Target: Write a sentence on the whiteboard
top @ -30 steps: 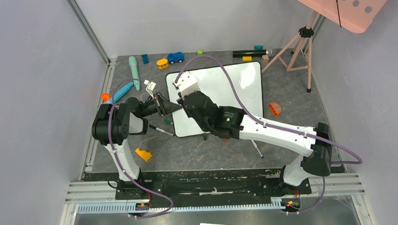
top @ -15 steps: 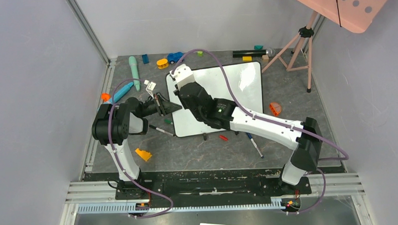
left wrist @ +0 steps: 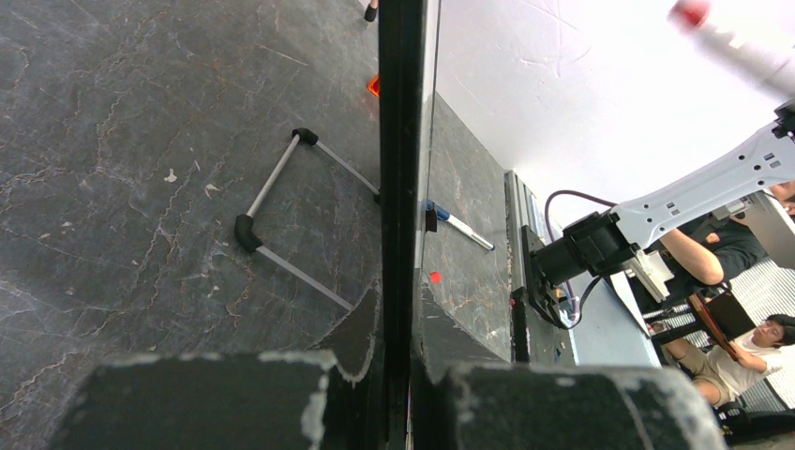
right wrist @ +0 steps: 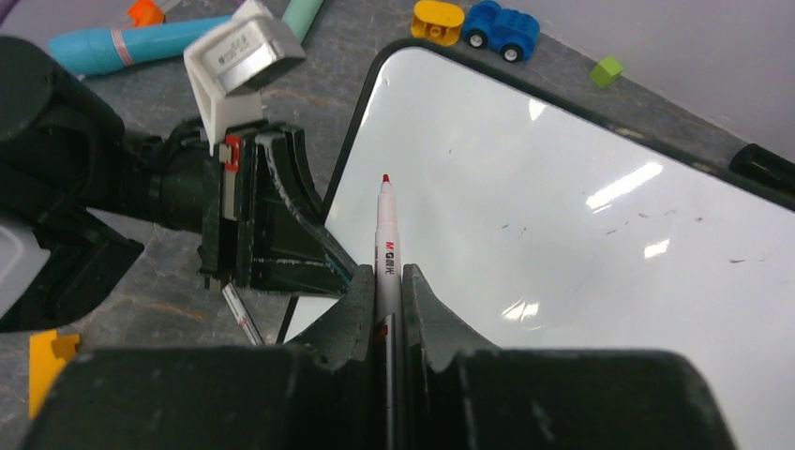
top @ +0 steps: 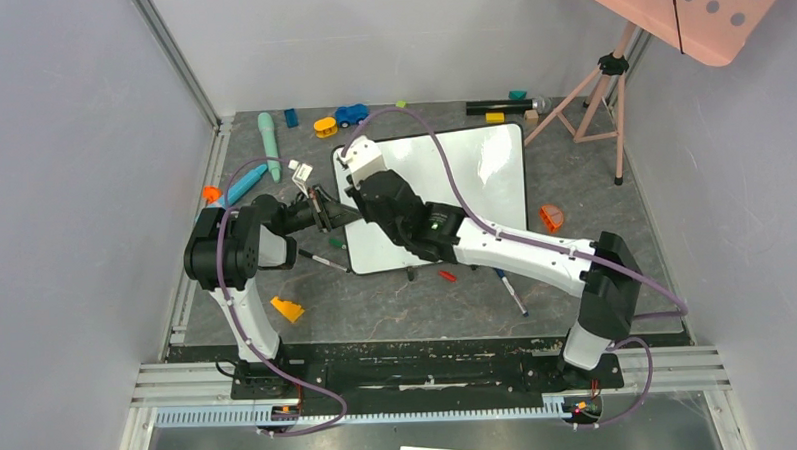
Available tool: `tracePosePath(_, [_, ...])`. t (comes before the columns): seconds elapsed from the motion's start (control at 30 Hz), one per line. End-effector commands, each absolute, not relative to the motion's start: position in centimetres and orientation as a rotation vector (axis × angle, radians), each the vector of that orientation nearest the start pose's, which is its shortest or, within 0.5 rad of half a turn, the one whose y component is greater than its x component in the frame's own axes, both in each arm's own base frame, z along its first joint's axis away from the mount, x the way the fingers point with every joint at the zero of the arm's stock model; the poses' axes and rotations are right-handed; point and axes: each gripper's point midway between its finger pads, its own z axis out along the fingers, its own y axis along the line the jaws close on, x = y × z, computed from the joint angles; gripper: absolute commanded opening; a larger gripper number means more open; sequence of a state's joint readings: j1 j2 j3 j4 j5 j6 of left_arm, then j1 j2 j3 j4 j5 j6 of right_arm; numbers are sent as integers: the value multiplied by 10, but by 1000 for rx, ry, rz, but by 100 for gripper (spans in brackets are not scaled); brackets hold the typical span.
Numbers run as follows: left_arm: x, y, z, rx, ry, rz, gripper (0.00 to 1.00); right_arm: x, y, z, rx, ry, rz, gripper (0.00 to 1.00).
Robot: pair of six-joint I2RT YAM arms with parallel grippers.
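The large glossy white rectangular whiteboard with the thin black rim (top: 473,177) sits raised above the dark grey marbled desk (top: 577,279), just past the middle toward 12 o'clock in the overhead view. Nothing of the sentence shows on it. The right wrist view takes in the 10 o'clock corner and much of the face (right wrist: 581,244), and there are only lamp reflections and a few faint dark specks, no red strokes. The part under the right arm (top: 515,246) is hidden, so I cannot speak for that patch.

The preparation looks finished. The left jaws are pressed together on the board's 9 o'clock edge: the left wrist view shows the black rim (left wrist: 398,141) running straight down between the two dark pads. The left arm (top: 240,246) thus seems to steady the board. The right jaws are clamped on a slim white marker with a red tip (right wrist: 385,234), cap off, pointing away toward 12 o'clock. Its tip sits over the white surface close to the 10 o'clock corner, just inside the rim; whether it touches the board I cannot tell.

By my reckoning the task stands at its very start: board held, pen gripped and placed where a first line would begin, all the writing left to do.
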State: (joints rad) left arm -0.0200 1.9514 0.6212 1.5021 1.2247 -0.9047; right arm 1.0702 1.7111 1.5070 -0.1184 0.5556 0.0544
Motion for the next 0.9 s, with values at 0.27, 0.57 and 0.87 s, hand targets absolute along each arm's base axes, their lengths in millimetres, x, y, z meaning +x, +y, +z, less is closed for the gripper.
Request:
tracePosePath(0.27, [337, -190, 127, 537, 1608, -1472, 2, 313, 393, 297, -545, 1663, 338, 0])
tracePosePath(0.57, [336, -191, 126, 542, 1609, -1478, 2, 318, 393, 295, -531, 1632, 319, 0])
tracePosePath(0.87, [336, -191, 127, 546, 1609, -1481, 2, 315, 392, 291, -543, 1617, 338, 0])
